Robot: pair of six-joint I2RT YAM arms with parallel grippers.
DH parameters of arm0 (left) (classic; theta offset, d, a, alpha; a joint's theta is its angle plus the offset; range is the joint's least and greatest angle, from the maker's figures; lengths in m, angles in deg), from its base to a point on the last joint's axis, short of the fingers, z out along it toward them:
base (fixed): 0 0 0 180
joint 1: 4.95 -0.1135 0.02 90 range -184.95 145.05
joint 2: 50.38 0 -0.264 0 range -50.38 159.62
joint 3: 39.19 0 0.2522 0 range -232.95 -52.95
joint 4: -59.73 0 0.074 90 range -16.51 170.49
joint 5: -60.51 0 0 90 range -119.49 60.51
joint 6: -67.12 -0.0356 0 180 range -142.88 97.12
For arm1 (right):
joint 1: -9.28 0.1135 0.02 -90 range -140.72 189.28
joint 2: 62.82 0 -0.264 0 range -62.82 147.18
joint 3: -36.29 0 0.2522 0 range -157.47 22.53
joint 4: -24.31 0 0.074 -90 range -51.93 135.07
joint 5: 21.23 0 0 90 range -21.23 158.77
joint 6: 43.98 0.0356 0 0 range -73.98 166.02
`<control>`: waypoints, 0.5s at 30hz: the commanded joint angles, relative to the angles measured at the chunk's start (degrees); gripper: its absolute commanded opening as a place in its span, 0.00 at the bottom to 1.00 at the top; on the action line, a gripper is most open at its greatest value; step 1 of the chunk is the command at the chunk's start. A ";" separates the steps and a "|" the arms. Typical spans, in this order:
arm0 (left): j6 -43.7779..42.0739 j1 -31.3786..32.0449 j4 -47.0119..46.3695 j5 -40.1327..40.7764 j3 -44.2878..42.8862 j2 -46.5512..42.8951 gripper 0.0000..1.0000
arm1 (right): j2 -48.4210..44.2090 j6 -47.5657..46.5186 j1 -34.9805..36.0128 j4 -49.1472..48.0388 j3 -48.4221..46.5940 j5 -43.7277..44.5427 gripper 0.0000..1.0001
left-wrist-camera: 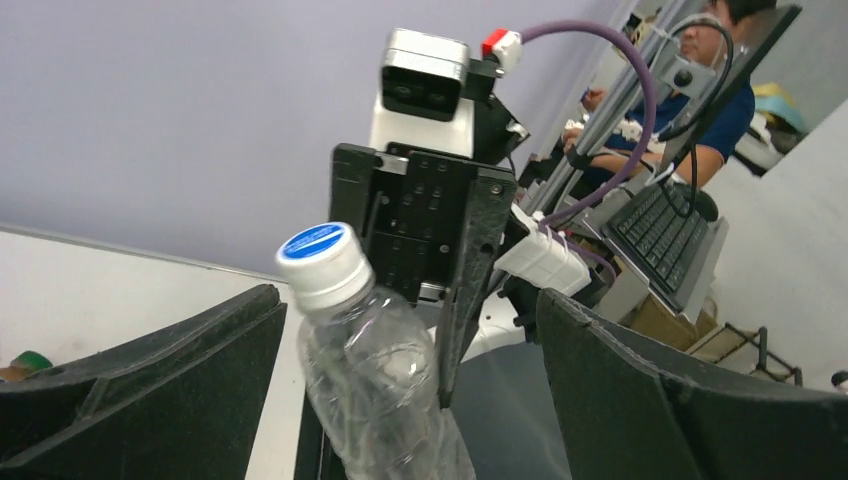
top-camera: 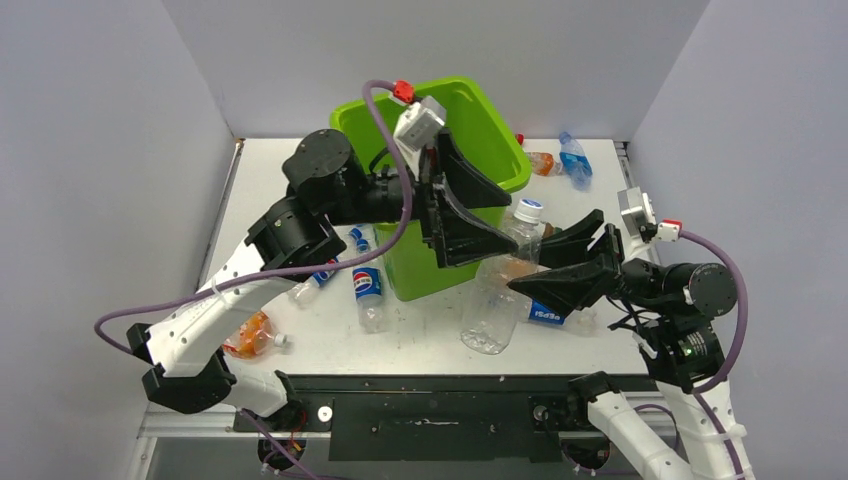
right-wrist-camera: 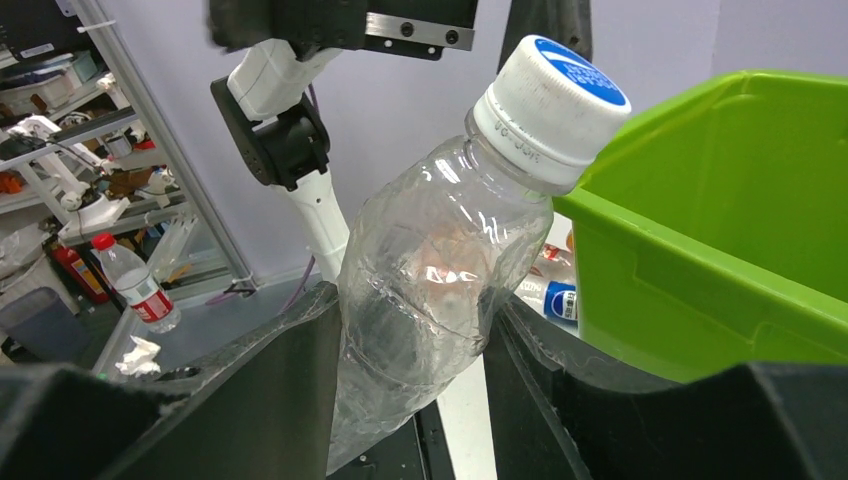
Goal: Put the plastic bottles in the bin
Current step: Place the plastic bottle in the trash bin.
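My right gripper [top-camera: 525,268] [right-wrist-camera: 412,305] is shut on a clear plastic bottle [top-camera: 497,290] [right-wrist-camera: 440,260] with a white, blue-topped cap, held tilted just right of the lime-green bin [top-camera: 470,110] [right-wrist-camera: 720,230]. My left gripper [top-camera: 505,218] [left-wrist-camera: 405,300] stands open just short of that bottle's neck and cap [left-wrist-camera: 320,262], and its fingers [left-wrist-camera: 150,390] do not touch it. More bottles lie on the table: two Pepsi ones [top-camera: 368,288] left of the bin, an orange one [top-camera: 250,335] at front left, and a Pepsi one [top-camera: 548,314] below my right gripper.
Two more bottles, an orange one [top-camera: 540,160] and a blue-labelled one [top-camera: 575,158], lie right of the bin at the back right. Grey walls close in the white table [top-camera: 420,340] on three sides. The left arm reaches across the bin's front.
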 commanded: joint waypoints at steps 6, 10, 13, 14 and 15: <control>-6.94 4.20 13.40 6.16 -13.52 6.43 0.99 | 0.28 -6.10 1.08 5.24 -4.09 1.48 0.05; -7.23 4.47 17.38 7.29 -18.10 9.75 0.93 | 0.46 -6.65 1.26 5.75 -4.41 1.91 0.05; -8.69 4.85 21.16 9.74 -21.81 12.04 0.95 | 0.36 -6.70 1.19 5.88 -4.60 1.97 0.05; -8.92 4.96 21.71 9.92 -22.32 12.46 0.95 | 0.31 -6.90 1.22 6.16 -4.67 2.13 0.05; -9.18 5.13 22.14 9.98 -22.61 12.83 0.95 | 0.28 -7.23 1.25 6.41 -4.83 2.24 0.05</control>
